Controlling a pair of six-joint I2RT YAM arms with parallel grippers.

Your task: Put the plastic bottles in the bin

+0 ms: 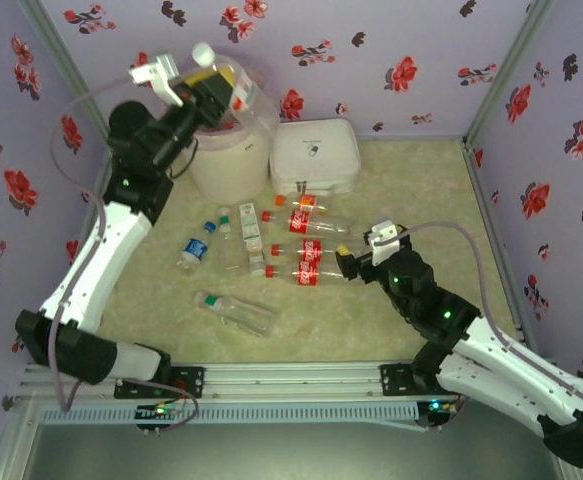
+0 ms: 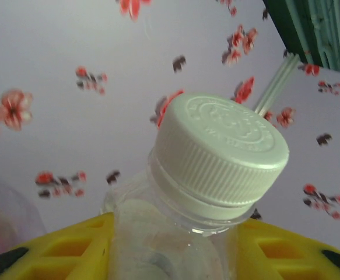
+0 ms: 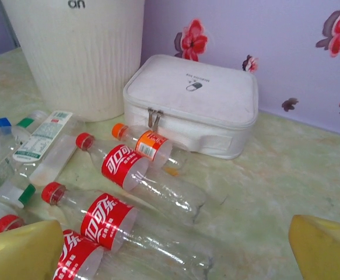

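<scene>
My left gripper [image 1: 221, 88] is raised over the mouth of the bin [image 1: 236, 160], shut on a clear plastic bottle with a white cap [image 1: 203, 52]. In the left wrist view that bottle [image 2: 216, 157] stands between my yellow fingers [image 2: 70, 251], cap pointing up and away. My right gripper [image 1: 349, 262] hovers well above the table, open and holding nothing, beside several red-labelled bottles [image 1: 311, 250]. From the right wrist, my gripper [image 3: 170, 256] frames red-capped bottles [image 3: 123, 169] and an orange-capped one [image 3: 149, 144] lying on their sides, with the bin [image 3: 82, 52] behind them.
A flat white zip case [image 1: 314, 155] sits right of the bin against the back wall. More bottles with blue, green and white caps [image 1: 193, 250] lie left of the red-labelled ones, and one lies alone nearer the front [image 1: 236, 312]. Flowered walls close three sides.
</scene>
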